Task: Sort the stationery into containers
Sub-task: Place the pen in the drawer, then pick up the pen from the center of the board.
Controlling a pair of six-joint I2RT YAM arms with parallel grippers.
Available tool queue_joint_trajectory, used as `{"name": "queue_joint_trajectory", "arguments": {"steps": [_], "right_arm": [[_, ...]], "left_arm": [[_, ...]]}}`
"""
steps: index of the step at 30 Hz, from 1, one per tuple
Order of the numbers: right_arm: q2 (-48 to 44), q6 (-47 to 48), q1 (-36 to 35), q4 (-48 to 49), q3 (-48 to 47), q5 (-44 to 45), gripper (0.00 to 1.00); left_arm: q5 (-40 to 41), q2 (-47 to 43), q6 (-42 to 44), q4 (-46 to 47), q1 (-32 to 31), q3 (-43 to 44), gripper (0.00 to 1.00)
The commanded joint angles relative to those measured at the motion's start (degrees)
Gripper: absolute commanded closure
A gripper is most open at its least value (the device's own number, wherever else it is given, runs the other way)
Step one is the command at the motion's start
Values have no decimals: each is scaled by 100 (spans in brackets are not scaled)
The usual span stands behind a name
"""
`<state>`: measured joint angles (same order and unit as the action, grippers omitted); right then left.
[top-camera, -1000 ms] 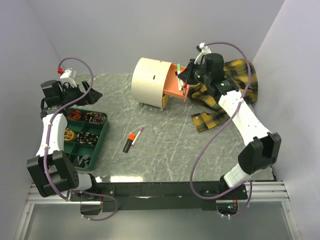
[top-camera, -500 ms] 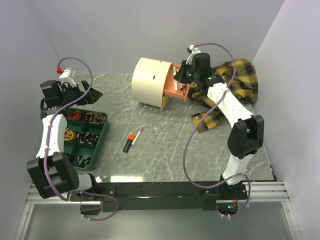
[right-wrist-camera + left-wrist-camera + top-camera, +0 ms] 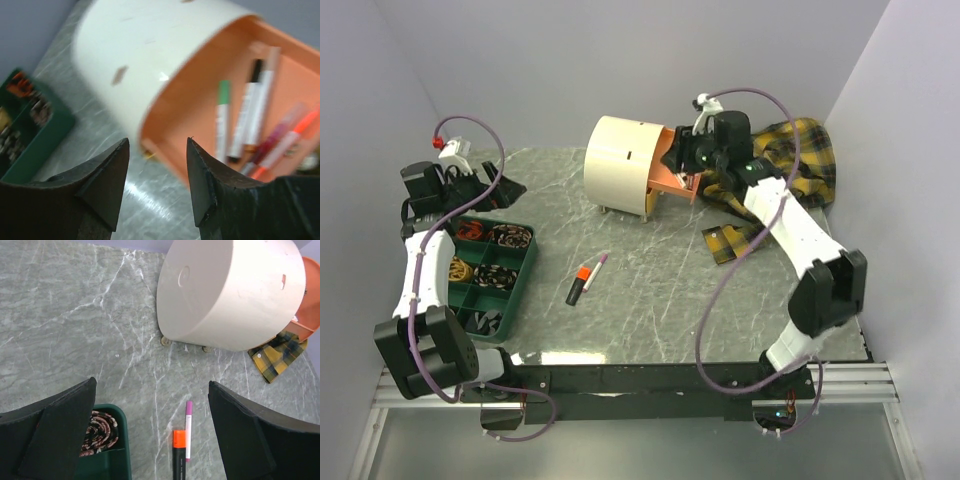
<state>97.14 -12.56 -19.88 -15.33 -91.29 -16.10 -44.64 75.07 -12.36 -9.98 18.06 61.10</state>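
The cream cabinet [image 3: 620,162] stands at the back with its orange drawer [image 3: 670,180] pulled out. My right gripper [image 3: 686,158] hovers over that drawer, open with nothing between its fingers [image 3: 157,141]. In the drawer [image 3: 197,75] lie a green pen [image 3: 222,116], white pens [image 3: 252,107] and pink and orange ones [image 3: 282,142]. On the table's middle an orange-capped black marker [image 3: 578,286] lies beside a pink-capped white pen [image 3: 596,270]. My left gripper [image 3: 485,186] hangs wide open at the far left, near the green tray's back corner.
A green compartment tray [image 3: 528,268] with coiled bands sits at the left, its corner [image 3: 122,440] under my left fingers. A yellow plaid cloth [image 3: 795,160] lies at the back right, with a loose strip [image 3: 728,243] on the table.
My right gripper moved a little left over the orange drawer and went from shut to open. The left arm has not moved.
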Motion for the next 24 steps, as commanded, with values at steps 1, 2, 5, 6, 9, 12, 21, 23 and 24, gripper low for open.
{"name": "queue_joint_trajectory", "arguments": {"steps": [1,2,5,6,9,12,21,23,24], "right_arm": [[-889,1130,-761,14,409,-1210,44],[-942,1776,-1007,-144,558,-1325,45],[-1048,3321,-1930,-767,883,-1369,46],[-1048,3826,-2132,-1213,937,-1474,47],[-943,5909,-2888,-2093,1156,-1371,50],[-680,7361,-3294,-2578,1236,-1133,50],[911,9147,-3382,-3486,-205,-553,50],[1244,9463,-3382,-3564,-511,-378,50],[1385,9526,-3365,-3730,-661,-368,50]], "left_arm": [[-185,-273,-91,251,13,-72,0],[-194,-291,-82,251,13,-89,1],[-203,-326,-12,163,13,-169,1],[-203,-352,14,137,13,-177,1],[-203,-449,181,84,13,-256,1],[-211,-554,330,-47,22,-309,1],[-212,-853,1006,-768,13,-441,1],[-185,-862,1095,-874,13,-476,1],[-185,-854,1148,-892,13,-485,1]]}}
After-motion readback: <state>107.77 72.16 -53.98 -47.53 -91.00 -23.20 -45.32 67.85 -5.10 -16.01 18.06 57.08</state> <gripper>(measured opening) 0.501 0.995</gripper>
